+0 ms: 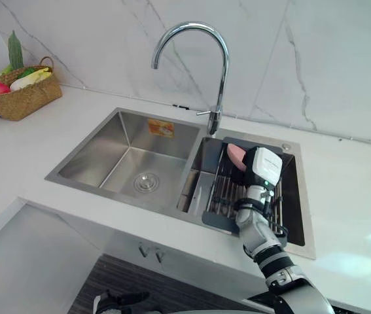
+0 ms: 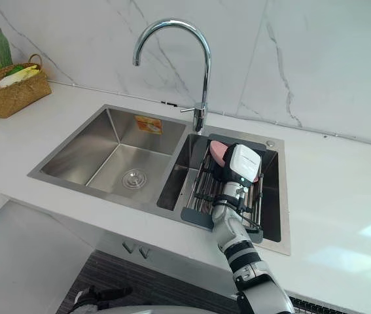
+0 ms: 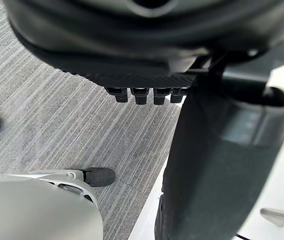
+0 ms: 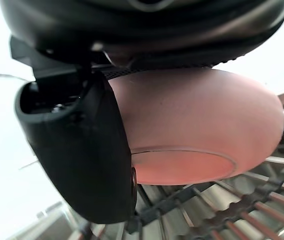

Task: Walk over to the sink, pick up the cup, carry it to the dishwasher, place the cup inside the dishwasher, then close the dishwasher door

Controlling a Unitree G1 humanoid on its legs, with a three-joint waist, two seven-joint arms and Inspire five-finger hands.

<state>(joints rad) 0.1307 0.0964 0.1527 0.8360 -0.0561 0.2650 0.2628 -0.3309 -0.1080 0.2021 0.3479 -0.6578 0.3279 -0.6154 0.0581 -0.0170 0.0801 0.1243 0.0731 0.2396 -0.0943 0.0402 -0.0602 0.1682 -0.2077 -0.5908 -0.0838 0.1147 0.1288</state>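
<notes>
1. Cup (image 4: 197, 125): pink, at the far end of the dish rack (image 1: 224, 199), which sits in the right basin of the sink (image 1: 123, 154). Can't tell if it rests on the wires or is just off them.
2. My right hand (image 1: 264, 167) is on the cup, thumb (image 4: 81, 150) flat against its wall. I cannot tell whether the grip is closed round it.
3. Step, my read: pick-up at the sink. Carry, placing in the dishwasher and closing the door are all left to do.
4. Next move calls for a firm hold, then a straight lift clear of the rack wires, keeping off the faucet (image 1: 219, 72) near the rack's far corner.
5. My left hand (image 3: 217, 165) hangs low over striped floor, relaxed, holding nothing.
</notes>
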